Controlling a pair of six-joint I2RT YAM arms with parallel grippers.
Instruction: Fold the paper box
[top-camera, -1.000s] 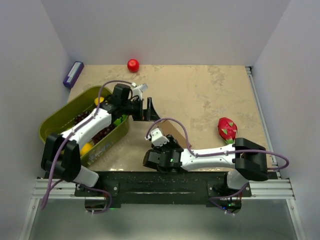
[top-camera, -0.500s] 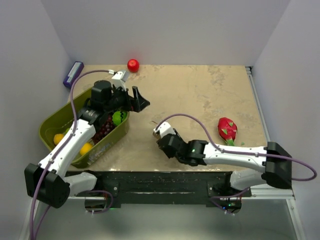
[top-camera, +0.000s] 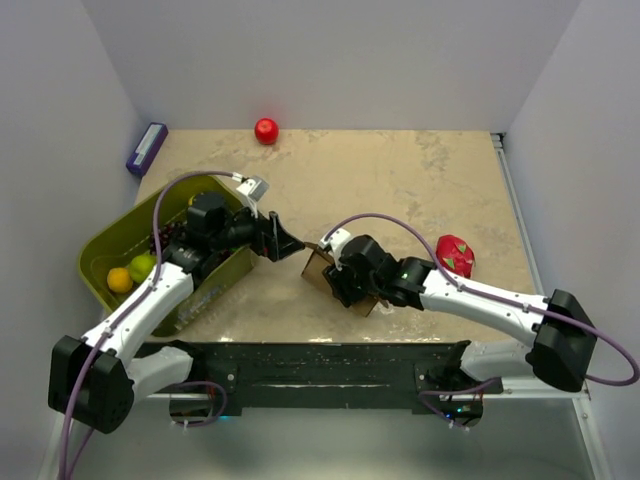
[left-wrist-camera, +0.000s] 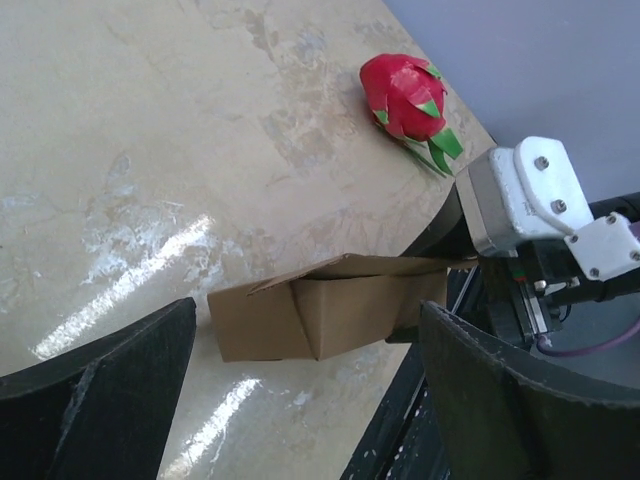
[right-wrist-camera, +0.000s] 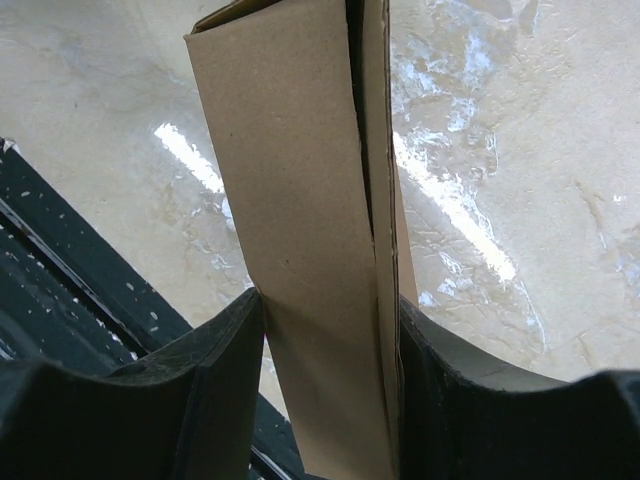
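The paper box is a slim, flattened brown cardboard sleeve. My right gripper is shut on it, one finger on each side edge. From above, the right gripper holds the paper box near the table's front middle. In the left wrist view the paper box hangs just over the tabletop, one end flap sticking out to the left. My left gripper stands open, pointed at the box from a short distance and touching nothing. Seen from above, the left gripper is just left of the box.
An olive-green basket with fruit sits at the left, under the left arm. A dragon fruit lies right of the box. A red ball and a purple block lie at the back. The black rail edges the front.
The right gripper has turned the box nearly in place. The left gripper swung back over the basket, then came forward to face the box, staying open.
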